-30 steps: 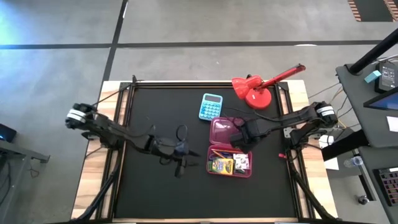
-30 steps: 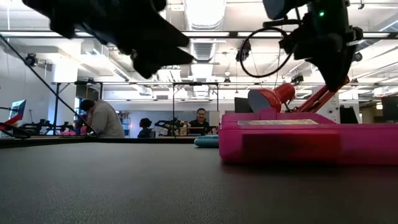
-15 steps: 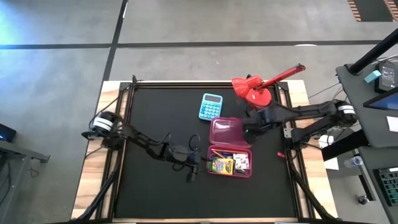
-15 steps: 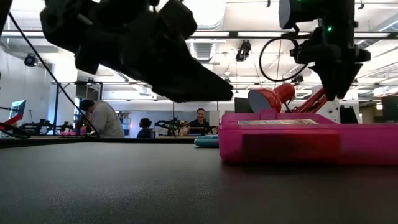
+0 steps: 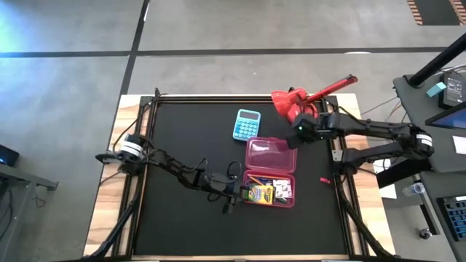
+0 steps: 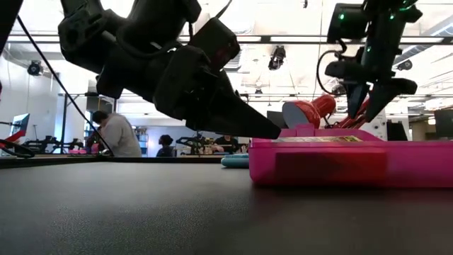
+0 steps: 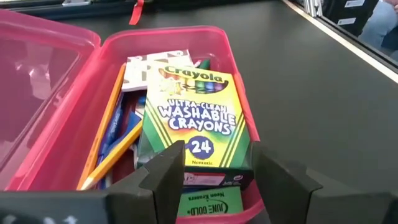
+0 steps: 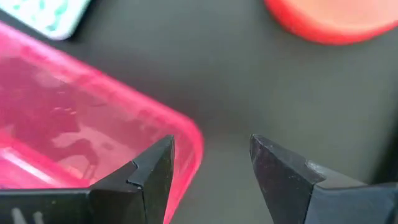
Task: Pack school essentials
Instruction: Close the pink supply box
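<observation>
While the pink case (image 5: 268,173) lies open just right of the high view's centre, the left gripper (image 5: 231,196) sits at its lower left edge, fingers apart and holding nothing. In the left wrist view the two dark fingers (image 7: 163,174) stand on either side of the near end of a crayon box (image 7: 194,122), which rests in the tray and may be just short of the fingers. Beside the crayons lie orange pencils (image 7: 104,137) and blue pens (image 7: 122,127), slanting along the tray's length, with a white patterned card (image 7: 149,63) at the far end and a green label (image 7: 204,204) at the near one. The case's clear pink lid (image 5: 264,154) lies flat above the tray in the high view.

In the low view the case (image 6: 350,161) fills the right middle, and the left gripper (image 6: 265,129) points down at its left rim.

Farther up in the high view, the right gripper (image 5: 300,132) hovers just right of the lid's upper right corner, fingers apart and empty. The right wrist view shows its fingers (image 8: 154,168) over bare black table (image 8: 205,74), with the lid's corner (image 8: 106,130) beside one finger.

Beyond it the red lamp (image 5: 306,103) stands at the table's upper right, and the blue calculator (image 5: 247,124) lies just above the lid.
</observation>
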`<state>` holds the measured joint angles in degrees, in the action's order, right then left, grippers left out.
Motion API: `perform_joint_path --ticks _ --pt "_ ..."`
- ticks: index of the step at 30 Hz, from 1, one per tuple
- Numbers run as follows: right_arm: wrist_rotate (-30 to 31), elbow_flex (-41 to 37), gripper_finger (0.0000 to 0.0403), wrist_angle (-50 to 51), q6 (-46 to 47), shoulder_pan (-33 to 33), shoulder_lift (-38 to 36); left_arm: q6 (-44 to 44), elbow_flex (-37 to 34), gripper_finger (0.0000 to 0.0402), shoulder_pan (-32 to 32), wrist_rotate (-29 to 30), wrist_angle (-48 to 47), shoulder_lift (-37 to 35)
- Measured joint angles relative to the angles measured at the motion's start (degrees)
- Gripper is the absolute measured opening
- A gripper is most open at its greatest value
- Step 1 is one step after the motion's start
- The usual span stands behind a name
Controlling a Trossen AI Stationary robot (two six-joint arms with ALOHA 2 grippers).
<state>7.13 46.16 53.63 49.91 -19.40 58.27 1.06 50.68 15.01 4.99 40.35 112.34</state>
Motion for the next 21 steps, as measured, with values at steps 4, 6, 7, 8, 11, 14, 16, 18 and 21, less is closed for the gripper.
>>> perform_joint_path --ticks 4,6,7,8,11,14,16,18,21 --pt "-0.69 -0.68 0.0201 -2.97 -5.33 -3.97 1.71 0.02 -0.20 0.0169 -0.15 0.00 -0.27 -0.18" --pt "-3.80 -0.92 0.0201 -5.28 -9.49 -5.34 3.16 0.02 -0.20 0.0169 -0.24 -0.02 -0.29 -0.19" --pt "-5.59 -0.94 0.0201 -6.13 -11.60 -5.90 3.99 0.01 -0.26 0.0169 -0.26 -0.02 -0.27 -0.20" --pt "-7.02 -0.95 0.0201 -6.64 -13.54 -6.40 4.90 0.00 -0.34 0.0169 -0.29 -0.02 -0.32 -0.20" --pt "-7.40 -0.93 0.0201 -6.93 -17.01 -7.70 7.39 0.00 -0.39 0.0169 -0.29 -0.02 -0.38 -0.20" --pt "-7.15 -0.93 0.0201 -9.20 -19.04 -8.86 9.25 0.00 -0.39 0.0168 -0.29 -0.04 -0.38 -0.22" --pt "-7.15 -0.93 0.0201 -10.81 -19.89 -9.16 10.05 0.00 -0.39 0.0168 -0.29 -0.04 -0.41 -0.22" --pt "-7.14 -0.90 0.0201 -11.95 -20.35 -9.19 10.22 0.00 -0.39 0.0168 -0.29 -0.04 -0.47 -0.24" --pt "-6.66 -0.82 0.0201 -13.07 -20.55 -9.76 9.79 0.00 -0.39 0.0168 -0.33 -0.07 -0.54 -0.24"
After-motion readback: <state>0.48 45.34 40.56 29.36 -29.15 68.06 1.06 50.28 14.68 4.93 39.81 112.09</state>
